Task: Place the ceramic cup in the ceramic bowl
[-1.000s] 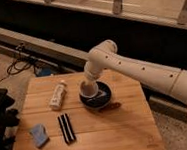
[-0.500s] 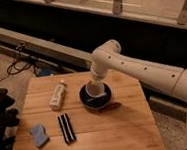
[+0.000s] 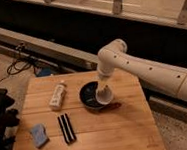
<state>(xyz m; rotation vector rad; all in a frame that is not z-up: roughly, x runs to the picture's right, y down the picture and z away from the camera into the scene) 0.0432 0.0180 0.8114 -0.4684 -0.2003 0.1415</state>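
Wooden table (image 3: 118, 132), dark wall behind. Your gripper (image 3: 103, 86) hangs over the bowl's (image 3: 89, 96) right rim with the cup (image 3: 104, 95) right under it, still above the bowl. Can't tell if it's gripping. Judgement: placement nearly done; retreat is left, after a release if it hasn't happened yet. Bottle (image 3: 57, 95), sponge (image 3: 39, 135) untouched.

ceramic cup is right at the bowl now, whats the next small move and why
Probably make sure the cup is released, then back away. The ceramic cup is under the tool over the right side of the dark ceramic bowl, above its rim and jutting out past it; can't tell if it's already let go.
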